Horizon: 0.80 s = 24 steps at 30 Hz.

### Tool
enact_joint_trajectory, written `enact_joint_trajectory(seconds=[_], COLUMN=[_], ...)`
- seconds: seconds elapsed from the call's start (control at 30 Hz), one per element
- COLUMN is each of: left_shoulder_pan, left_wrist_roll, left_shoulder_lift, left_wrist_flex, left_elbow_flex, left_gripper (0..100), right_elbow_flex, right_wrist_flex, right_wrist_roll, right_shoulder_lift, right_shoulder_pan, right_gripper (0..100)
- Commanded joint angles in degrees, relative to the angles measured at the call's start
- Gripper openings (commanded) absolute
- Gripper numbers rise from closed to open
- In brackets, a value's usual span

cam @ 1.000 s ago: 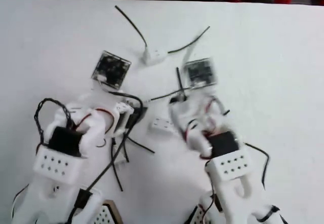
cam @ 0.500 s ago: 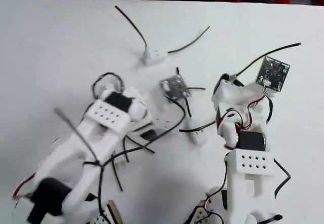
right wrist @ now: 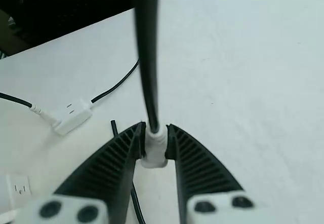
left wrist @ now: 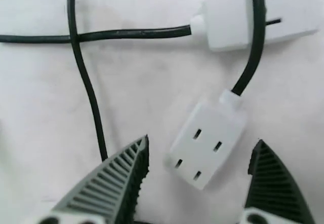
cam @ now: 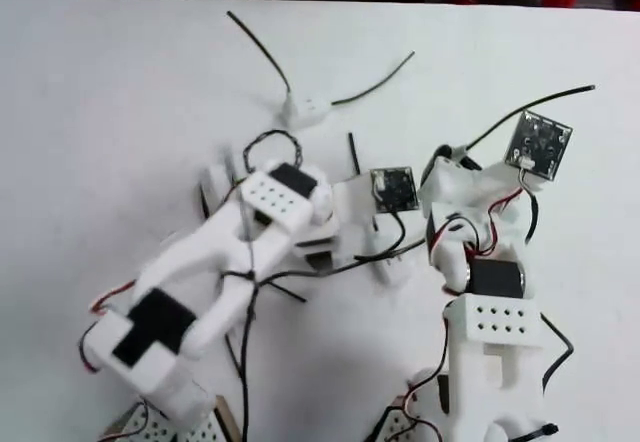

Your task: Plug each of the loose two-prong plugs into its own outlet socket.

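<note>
My left gripper (left wrist: 201,142) is open and hangs low over a white outlet socket (left wrist: 202,145), which lies flat between its fingers (left wrist: 121,183), slots facing up. Another white outlet socket (left wrist: 228,21) on a black cord lies just beyond that socket; the high view shows this socket (cam: 385,262) at the table's middle. My right gripper (right wrist: 154,128) is shut on a white plug (right wrist: 153,150), whose black cord rises straight from it. From above, the right gripper (cam: 440,167) sits right of centre, the cord trailing off to the right.
A third outlet socket (cam: 305,112) with two black cords lies at the back centre, also in the right wrist view (right wrist: 71,113). Black cords (cam: 290,292) cross the table between the arms. The white tabletop (cam: 110,92) stretches left and back.
The left arm swung right and forward over a socket. The right arm carried its plug to the right a second ago and has kept still since.
</note>
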Motion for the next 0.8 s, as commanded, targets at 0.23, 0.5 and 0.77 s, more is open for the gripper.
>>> enact_joint_trajectory(seconds=[0.23, 0.5, 0.77], left_shoulder_pan=[3.47, 2.42, -3.56], left_wrist_roll=[-0.09, 13.45, 37.01], left_shoulder_lift=[5.23, 4.79, 4.79], left_wrist_flex=[-0.79, -1.23, -0.88], left_elbow_flex=[-4.48, -5.10, -7.91], left_gripper=[19, 7, 31], right_elbow_flex=[-0.53, -0.44, -0.44], right_wrist_flex=[-0.92, -0.75, -0.75], right_wrist_roll=[-0.26, -0.26, -0.26], right_shoulder_lift=[-1.27, -1.19, -0.84], right_shoulder_pan=[0.66, 0.75, 0.57], right_gripper=[1.7, 1.7, 1.7])
